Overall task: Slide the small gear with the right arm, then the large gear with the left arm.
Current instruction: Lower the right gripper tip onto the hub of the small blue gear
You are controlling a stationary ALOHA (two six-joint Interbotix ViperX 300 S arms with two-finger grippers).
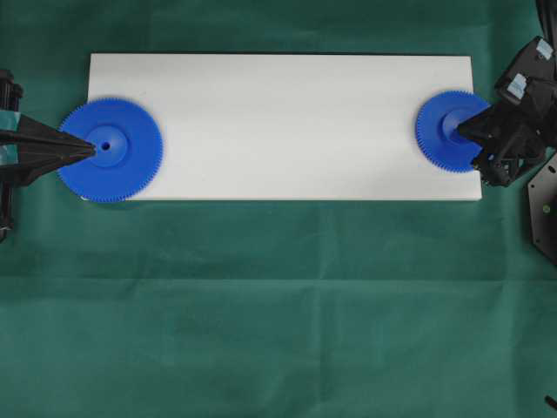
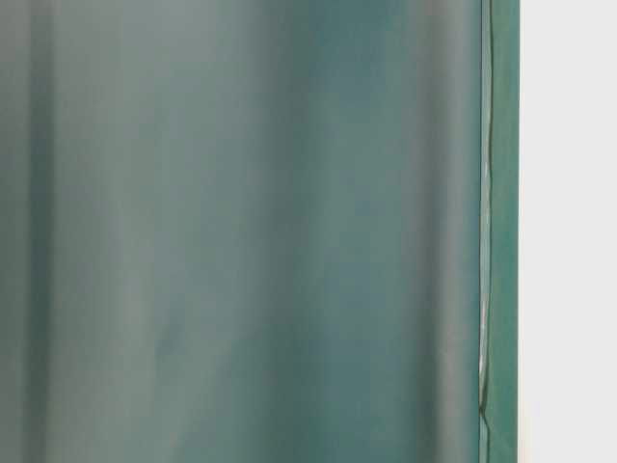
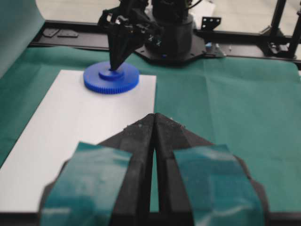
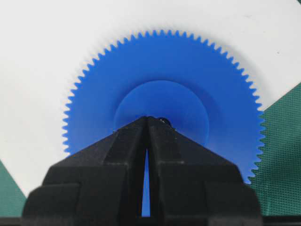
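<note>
— Right tool (image 1: 461, 132) is pinched shut, holding nothing, its tip resting on the hub of the small gear (image 1: 446, 131) at the white board's (image 1: 287, 122) right end.

— And the left tool (image 1: 91, 148)?

— Also closed and empty, tip well above the large gear, left end of the board. Green cloth (image 1: 278, 313) covers the tabletop; the board between the gears is bare.

Both arms are reaching in from opposite ends. The left gripper (image 1: 90, 150) has its fingers pressed together into a flat-lying point, and the right gripper (image 4: 147, 117) is pinched closed too, tip angled steeply downward.
</note>
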